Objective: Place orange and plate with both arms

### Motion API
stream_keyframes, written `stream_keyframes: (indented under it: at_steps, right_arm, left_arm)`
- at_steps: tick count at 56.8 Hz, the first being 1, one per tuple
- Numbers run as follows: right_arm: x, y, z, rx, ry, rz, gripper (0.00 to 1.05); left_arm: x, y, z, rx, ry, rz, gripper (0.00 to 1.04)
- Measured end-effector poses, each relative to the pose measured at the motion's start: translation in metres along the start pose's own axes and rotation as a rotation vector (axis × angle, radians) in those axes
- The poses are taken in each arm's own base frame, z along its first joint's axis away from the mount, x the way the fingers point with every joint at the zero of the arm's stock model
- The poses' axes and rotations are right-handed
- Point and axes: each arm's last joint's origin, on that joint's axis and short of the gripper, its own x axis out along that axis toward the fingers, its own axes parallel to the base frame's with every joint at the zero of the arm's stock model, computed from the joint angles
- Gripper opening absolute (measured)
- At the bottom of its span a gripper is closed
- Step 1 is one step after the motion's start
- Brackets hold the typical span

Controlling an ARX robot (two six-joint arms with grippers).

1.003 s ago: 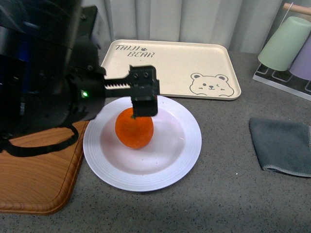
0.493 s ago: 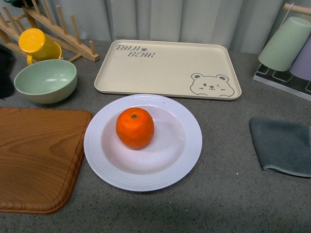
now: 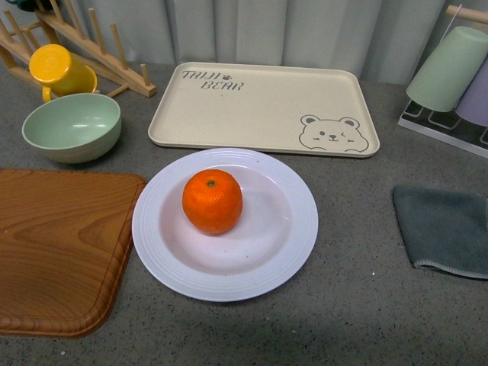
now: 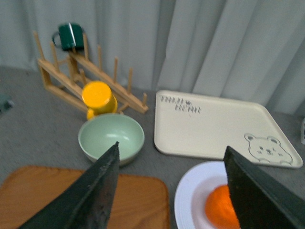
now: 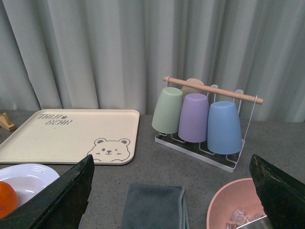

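Note:
The orange (image 3: pixel 212 201) sits on the white plate (image 3: pixel 290 236) on the grey counter, in front of the beige bear tray (image 3: pixel 263 107). Neither arm shows in the front view. In the left wrist view my left gripper (image 4: pixel 171 164) is open and empty, raised well above the counter, with the orange (image 4: pixel 220 213) and plate (image 4: pixel 193 200) at the lower right, partly behind its right finger. In the right wrist view my right gripper (image 5: pixel 171 179) is open and empty, high over the grey cloth (image 5: pixel 152 207); the plate (image 5: pixel 24 179) and a sliver of the orange (image 5: pixel 5 198) show at the edge.
A wooden board (image 3: pixel 57 244) lies left of the plate. A pale green bowl (image 3: pixel 72 126), a yellow cup (image 3: pixel 57 67) and a wooden rack stand at the back left. A grey cloth (image 3: pixel 446 229) and a cup rack (image 3: pixel 450 76) are at the right. A pink bowl (image 5: pixel 236 205) shows in the right wrist view.
A little earlier my left gripper was over the orange on the plate. It has since withdrawn out of the front view. The orange stays on the plate.

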Motion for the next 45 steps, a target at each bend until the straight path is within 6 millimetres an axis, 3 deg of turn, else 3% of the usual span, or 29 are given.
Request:
stream_keyframes:
  at_steps: [9, 14, 17, 45]
  right_arm:
    - [0.000, 0.000, 0.000, 0.000, 0.000, 0.000, 0.95]
    - [0.000, 0.000, 0.000, 0.000, 0.000, 0.000, 0.95]
    - [0.000, 0.000, 0.000, 0.000, 0.000, 0.000, 0.95]
    - [0.000, 0.000, 0.000, 0.000, 0.000, 0.000, 0.95]
  left_arm:
    - [-0.010, 0.013, -0.002, 0.054, -0.020, 0.002, 0.35]
    - [-0.017, 0.021, -0.005, 0.066, -0.014, 0.000, 0.12]
    - [-0.019, 0.024, -0.007, 0.068, -0.017, 0.004, 0.04]
    - [-0.037, 0.043, -0.005, 0.076, -0.049, 0.008, 0.04]
